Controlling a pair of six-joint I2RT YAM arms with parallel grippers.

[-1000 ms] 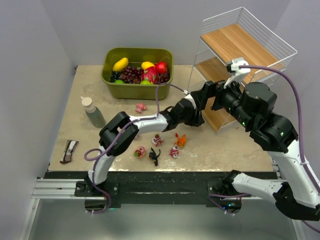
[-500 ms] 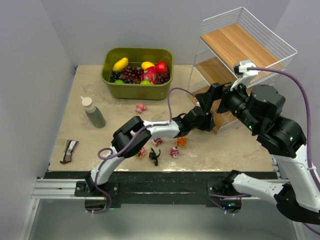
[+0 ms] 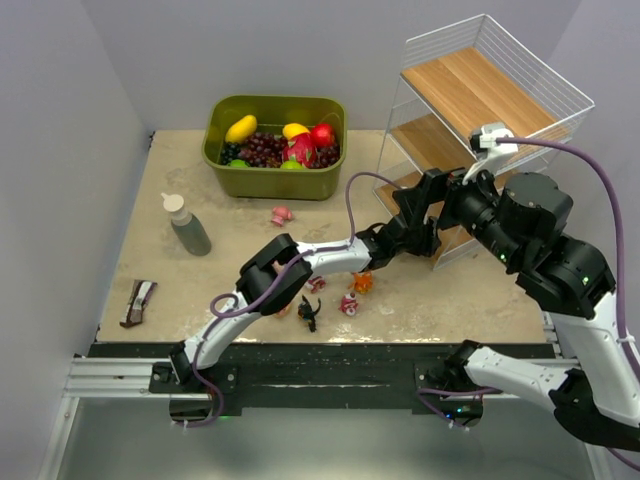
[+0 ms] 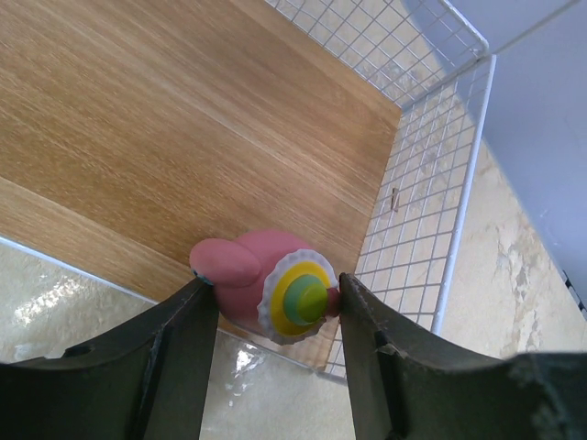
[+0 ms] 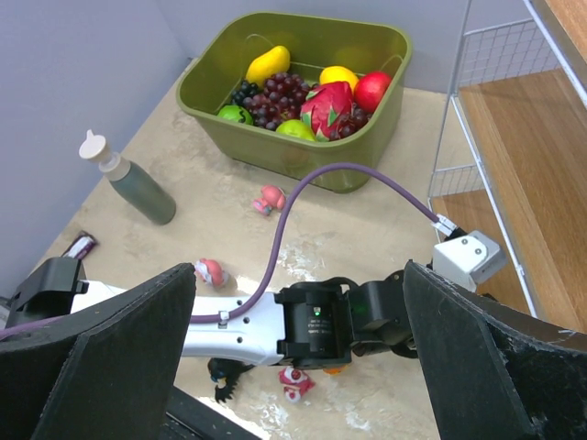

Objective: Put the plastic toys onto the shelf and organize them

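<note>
**Item:** pink toy [image 4: 261,275], a rounded pink body with a white frilled disc, yellow ring and green centre.

**Location:** at the front lip of the lowest wood tier [image 4: 183,119] of the shelf [image 3: 470,85], near the corner by the wire-mesh side. Whether it rests on the wood cannot be told.

**Orientation:** the long axis runs from finger to finger, roughly along the tier's front edge. The frilled disc faces up toward the wrist camera. The plain pink lobe points to the left of that view.

**Held by:** left fingers [image 4: 188,348], partly closed, one pad against each end of the toy.

**Right fingers** [image 5: 110,357]: spread wide with nothing between them, poised above the left arm.

**Loose on the counter** [image 3: 460,290]:
- orange creature [image 3: 362,283]
- black creature [image 3: 309,313]
- red-and-white toy [image 3: 348,304], between the two creatures
- lone pink figure [image 3: 282,214], well apart from the others and near the olive bin [image 3: 275,182]

**Also present:** fruit in the bin, and a bottle [image 3: 186,225] standing upright at the counter's left.
</note>
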